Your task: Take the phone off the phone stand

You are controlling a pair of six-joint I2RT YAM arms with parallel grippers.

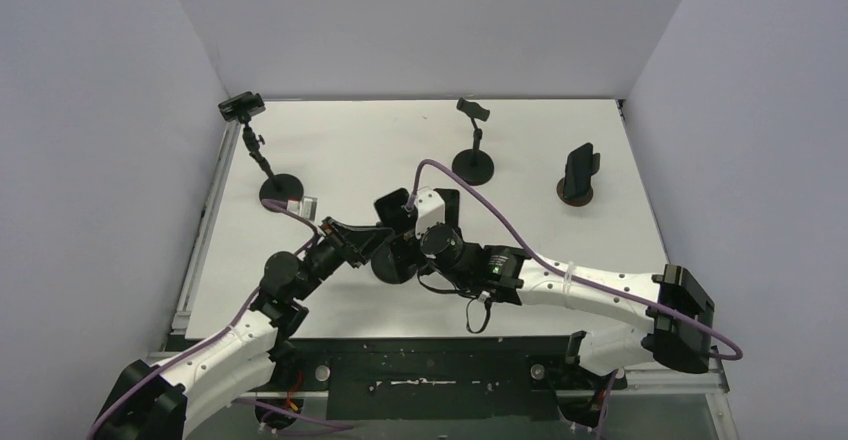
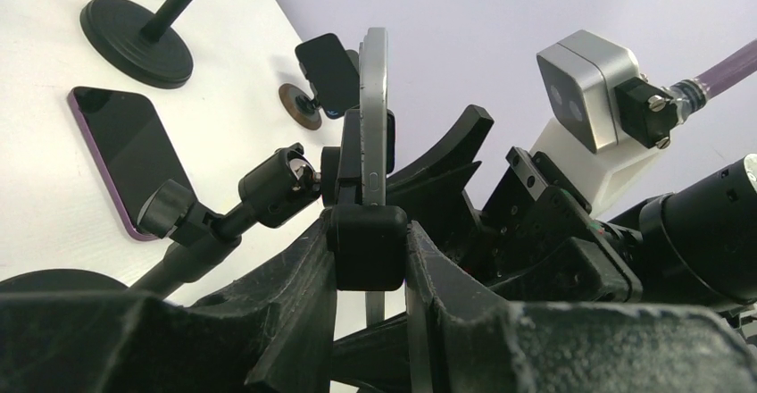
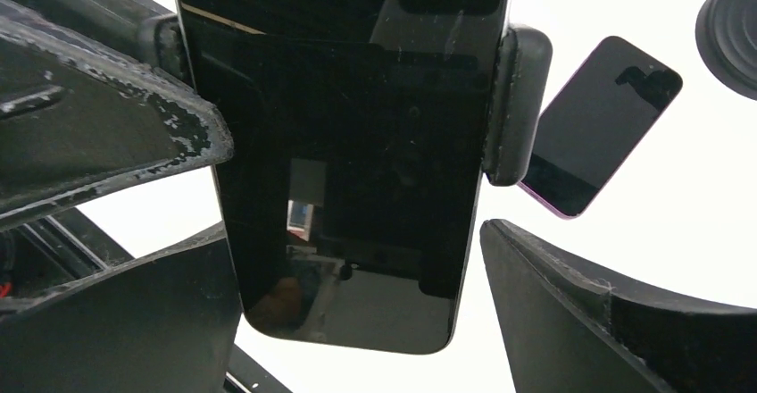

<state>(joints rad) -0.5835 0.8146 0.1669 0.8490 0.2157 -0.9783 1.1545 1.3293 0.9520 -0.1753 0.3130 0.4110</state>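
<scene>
The phone stand (image 2: 272, 188) sits near the middle of the table (image 1: 350, 150), between the two arms, and both wrists converge on it. The phone (image 3: 348, 143) is seated in the stand's cradle. It is upright and edge-on in the left wrist view, and its dark screen faces the right wrist camera. The side clamp (image 3: 513, 98) of the cradle presses against one long edge of the phone. The left gripper (image 2: 368, 241) is clenched on the stand, with its two fingers pinching the black clamp block at the phone's edge. The right gripper (image 3: 355, 232) is released. Its fingers are spread to either side of the phone's lower half, and one finger (image 3: 607, 321) stands visibly apart from the phone's edge with bright table showing in the gap. Whether the other finger touches the phone cannot be determined. A second phone with a purple rim (image 2: 125, 156) lies flat on the table just beside the stand, screen up. Farther back stands an empty stand on a round black base (image 1: 473, 165). Toward the right wall, a smaller stand (image 1: 578, 175) holds another dark phone.
</scene>
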